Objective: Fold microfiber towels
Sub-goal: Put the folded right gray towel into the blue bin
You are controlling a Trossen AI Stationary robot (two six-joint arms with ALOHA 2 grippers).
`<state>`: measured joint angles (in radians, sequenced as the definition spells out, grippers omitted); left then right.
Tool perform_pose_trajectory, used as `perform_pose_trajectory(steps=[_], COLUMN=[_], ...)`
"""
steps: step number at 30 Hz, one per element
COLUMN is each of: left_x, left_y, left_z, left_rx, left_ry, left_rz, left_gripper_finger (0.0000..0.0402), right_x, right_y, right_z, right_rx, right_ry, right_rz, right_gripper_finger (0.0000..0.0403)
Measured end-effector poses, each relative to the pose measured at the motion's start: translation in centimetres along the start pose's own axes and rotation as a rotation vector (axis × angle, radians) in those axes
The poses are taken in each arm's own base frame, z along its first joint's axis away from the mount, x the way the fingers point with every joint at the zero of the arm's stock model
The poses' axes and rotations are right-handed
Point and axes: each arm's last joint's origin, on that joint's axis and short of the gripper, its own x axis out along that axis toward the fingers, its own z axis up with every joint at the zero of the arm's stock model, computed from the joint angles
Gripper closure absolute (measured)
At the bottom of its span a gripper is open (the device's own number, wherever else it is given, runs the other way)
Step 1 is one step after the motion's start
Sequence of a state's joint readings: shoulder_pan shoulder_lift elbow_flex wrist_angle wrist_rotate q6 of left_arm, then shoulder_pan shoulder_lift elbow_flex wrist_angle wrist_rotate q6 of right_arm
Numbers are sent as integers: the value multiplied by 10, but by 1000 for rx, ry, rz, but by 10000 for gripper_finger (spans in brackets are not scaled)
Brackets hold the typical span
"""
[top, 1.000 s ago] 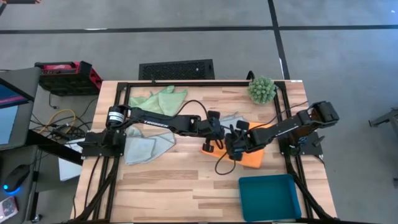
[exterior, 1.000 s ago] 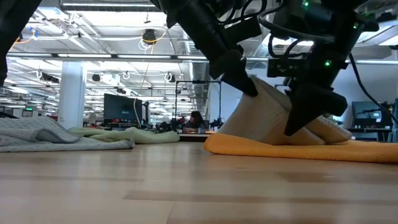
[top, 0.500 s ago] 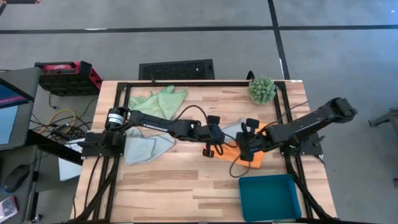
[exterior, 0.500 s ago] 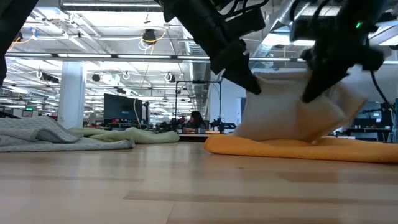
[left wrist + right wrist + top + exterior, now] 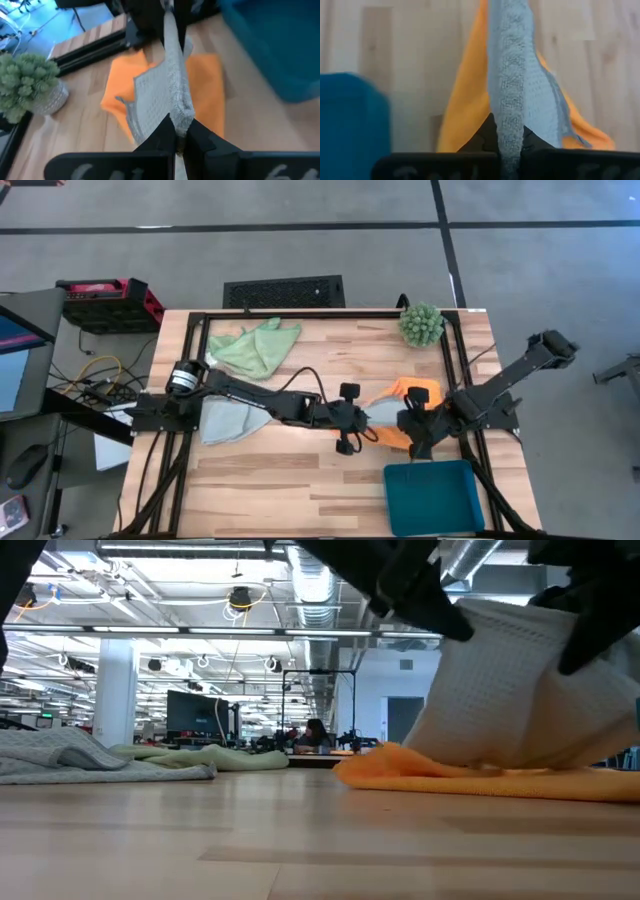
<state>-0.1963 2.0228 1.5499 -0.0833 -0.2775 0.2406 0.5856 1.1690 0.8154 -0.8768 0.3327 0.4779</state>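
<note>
The pale blue-grey towel (image 5: pixel 381 416) is held up between my two grippers, over the orange towel (image 5: pixel 408 392), which lies flat on the table. My left gripper (image 5: pixel 351 430) is shut on the towel's left end and my right gripper (image 5: pixel 414 430) on its right end. In the low view the blue-grey towel (image 5: pixel 515 690) stands up as a sheet above the orange towel (image 5: pixel 470 776). The light green towel (image 5: pixel 255 346) lies crumpled at the far left. The pale grey towel (image 5: pixel 226 420) lies crumpled at the left, partly under my left arm. My left gripper pinches the blue-grey towel's upper edge (image 5: pixel 177 113) between its two fingers, at the left end. The cloth runs away from the fingers as a raised sheet, and its lower part (image 5: pixel 145 107) rests on the orange towel. One layer or several, I cannot tell. My right gripper pinches the blue-grey towel's upper edge (image 5: pixel 509 131) between its two fingers, at the right end. The edge runs straight away from the fingers, drawn up. The lower part (image 5: pixel 547 107) lies on the orange towel.
A rigid teal tray (image 5: pixel 433 495) sits at the near right, close to my right gripper. A spiky green ball plant (image 5: pixel 422 323) stands at the far right. A black frame (image 5: pixel 200 330) runs along the table's edges. Bare wood lies in the near left part.
Both grippers have moved toward the table's near edge and a little to the right, the left still shut on the blue-grey towel, the right now shut on it too. The towel's held edge has risen and come nearer, so the cloth stands taller. More of the orange towel's far part shows.
</note>
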Motion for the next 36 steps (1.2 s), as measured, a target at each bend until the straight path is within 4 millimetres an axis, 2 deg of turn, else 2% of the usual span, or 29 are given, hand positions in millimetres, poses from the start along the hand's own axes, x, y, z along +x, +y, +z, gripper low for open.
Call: perform_pose_trajectory(steps=[6, 11, 15, 26, 32, 36], left_x=[-1, 6, 14, 44, 41, 37], left_y=[-18, -36, -46, -80, -83, -89], left_z=[8, 8, 13, 50, 74, 77], left_rx=[-29, -41, -49, 48, 52, 29], left_ry=[-71, -121, -123, -52, -63, -76], left_rz=[-5, -21, -33, -91, -104, -119], left_gripper_finger=[401, 401, 401, 401, 401, 401], right_x=[-8, -14, -19, -43, -54, -58], right_y=[19, 33, 41, 69, 82, 92], right_z=[-9, -18, -25, -48, -64, -70], right_rx=[-34, -47, -39, -31, -6, 1], right_ry=[-10, -6, 5, 38, 20, -9], right_rz=[69, 114, 142, 278, 315, 347], right_gripper_finger=[391, 380, 389, 384, 388, 380])
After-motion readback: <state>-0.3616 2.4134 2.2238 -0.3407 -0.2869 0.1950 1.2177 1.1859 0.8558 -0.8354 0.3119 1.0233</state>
